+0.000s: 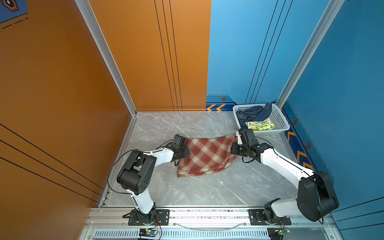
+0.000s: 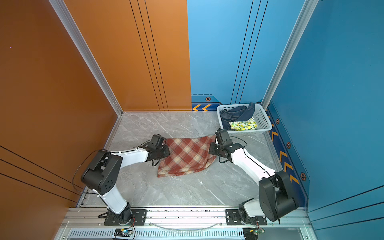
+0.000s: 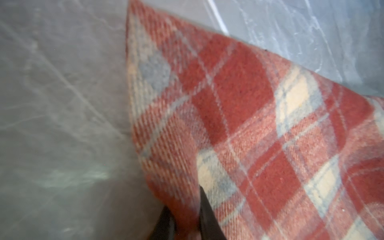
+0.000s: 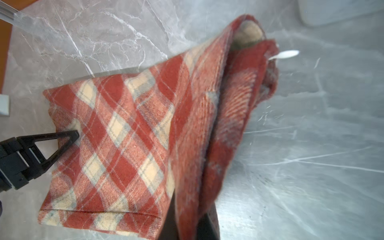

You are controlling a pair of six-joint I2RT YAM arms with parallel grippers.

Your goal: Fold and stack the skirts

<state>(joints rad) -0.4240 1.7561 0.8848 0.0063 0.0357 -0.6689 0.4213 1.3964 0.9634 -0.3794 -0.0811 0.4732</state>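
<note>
The left fingers and right fingers are each clenching an opposite end of the plaid skirt, which is resting on the grey surface.

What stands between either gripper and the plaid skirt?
Nothing visible. The left gripper and the right gripper each pinch an opposite edge of the plaid skirt, with cloth between the jaws.

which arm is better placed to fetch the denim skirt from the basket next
Right, likely: the right gripper holds the plaid skirt beside the basket with the denim skirt; the left gripper holds its opposite end.
</note>
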